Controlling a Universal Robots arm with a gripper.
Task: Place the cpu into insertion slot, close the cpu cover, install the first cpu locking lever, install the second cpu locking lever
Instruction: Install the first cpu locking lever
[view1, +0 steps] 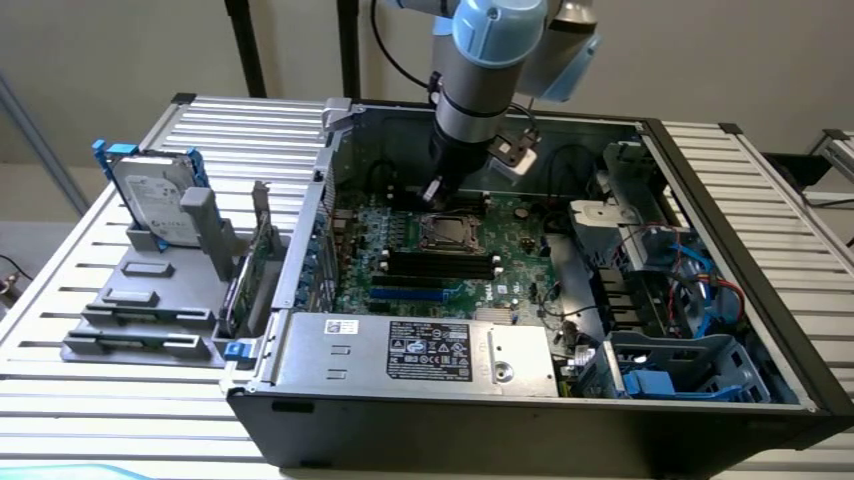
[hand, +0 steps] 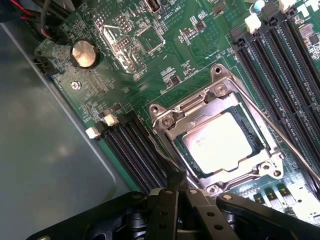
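Inside the open computer case (view1: 561, 435) on the slatted table (view1: 80, 410), the robot arm (view1: 481, 60) reaches down to the green board (hand: 190, 45); the gripper (view1: 435, 190) hangs close to the insertion slot (hand: 251, 129), by the edge away from the camera. The cpu (hand: 222, 142) lies flat in the slot, shiny side up; the cpu cover (hand: 186, 111) is down over it, and the chip peeks through the window in the frame. In the wrist view the two black jaws are pressed together with nothing between them; their tip sits right at a thin metal lever (hand: 159, 155) that runs along one side of the slot; I cannot tell if it touches. A second lever (hand: 282, 142) lies along the other side. Long black memory slots (hand: 131, 150) run beside the slot; a round silver battery (hand: 84, 54) sits farther off. A grey power box (view1: 414, 350) sits at the near end of the case; a hard drive (view1: 150, 195) stands on the table at the exterior view's left.
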